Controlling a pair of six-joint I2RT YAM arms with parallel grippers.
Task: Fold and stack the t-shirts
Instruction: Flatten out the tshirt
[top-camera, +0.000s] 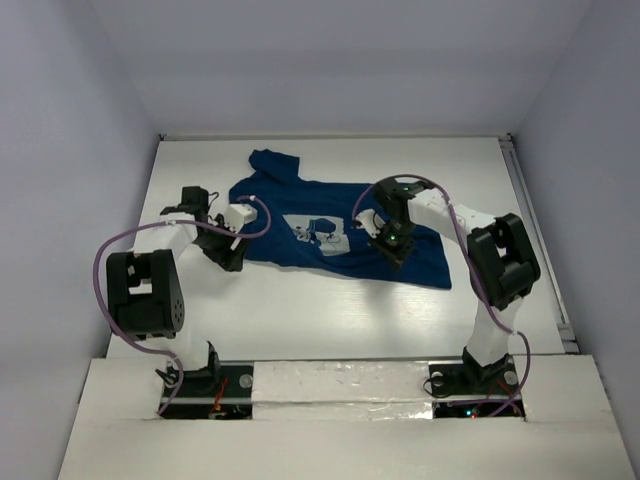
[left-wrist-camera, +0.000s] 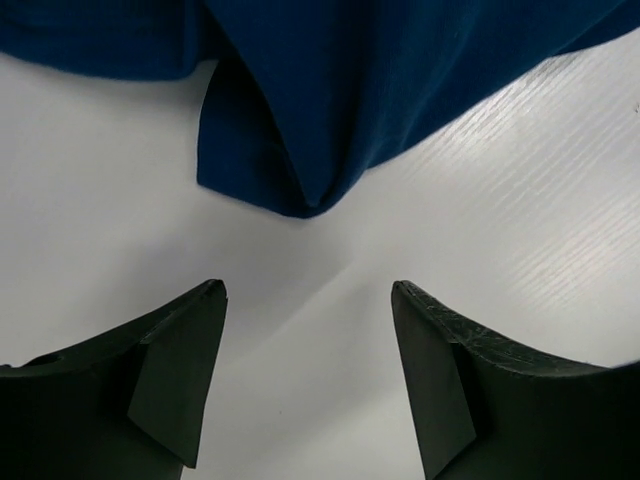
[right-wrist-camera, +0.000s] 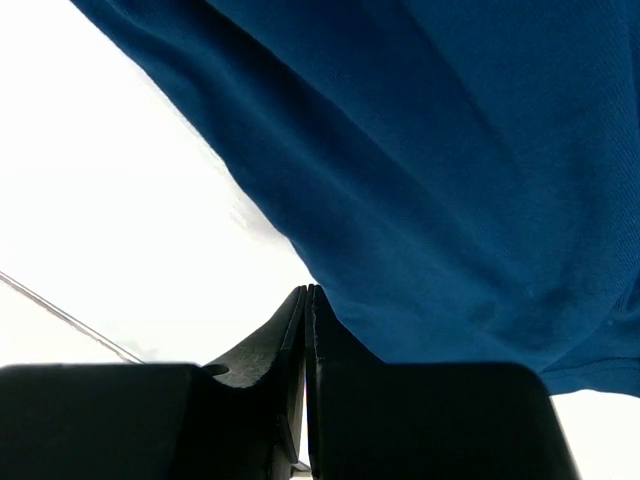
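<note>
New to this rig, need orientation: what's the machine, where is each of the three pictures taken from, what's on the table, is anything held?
Two robot arms are bolted at the table's near edge. The overhead camera sits above and behind them; the other two ride on the wrists. A navy t-shirt lies spread on the table. The left pincer stands open over bare table just short of a shirt corner, holding nothing. The right pincer is shut at the shirt's edge; whether cloth is pinched, I can't tell.

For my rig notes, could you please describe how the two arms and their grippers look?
Both arms have white links and bulky black joint housings, with a purple cable looping along each. The left gripper and right gripper have dark, wedge-shaped fingers. A green light glows by the right wrist.
</note>
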